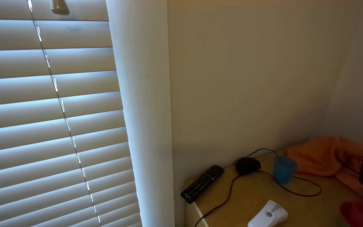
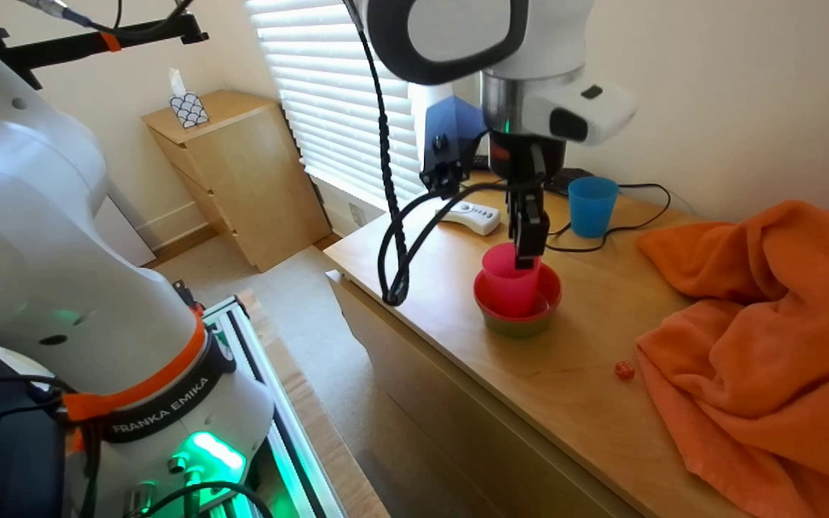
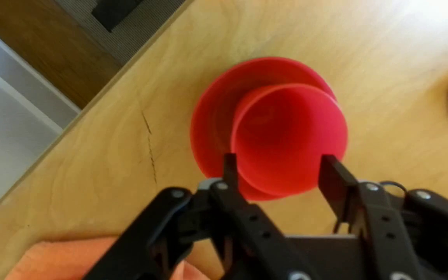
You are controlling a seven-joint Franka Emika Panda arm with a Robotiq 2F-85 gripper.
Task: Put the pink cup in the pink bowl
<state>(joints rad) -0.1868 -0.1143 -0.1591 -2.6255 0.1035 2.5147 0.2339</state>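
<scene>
The pink cup point(image 2: 506, 284) stands inside the pink bowl point(image 2: 550, 291), leaning to one side of it. In the wrist view the cup point(image 3: 286, 136) shows its open mouth, off-centre within the bowl point(image 3: 208, 132). The bowl's outside looks greenish in an exterior view. My gripper point(image 3: 277, 159) is open, its fingers apart over the near part of the cup's rim. In an exterior view the gripper point(image 2: 529, 252) is just above the cup and hides part of its rim; contact cannot be told. An exterior view shows the bowl point(image 1: 362, 215) cut off at the edge.
A blue cup point(image 2: 593, 207) stands behind the bowl, by a black cable. A white remote point(image 2: 473, 216) and a black remote point(image 1: 203, 184) lie on the wooden top point(image 2: 587, 316). An orange cloth point(image 2: 767, 345) is heaped beside a small red die point(image 2: 624, 370).
</scene>
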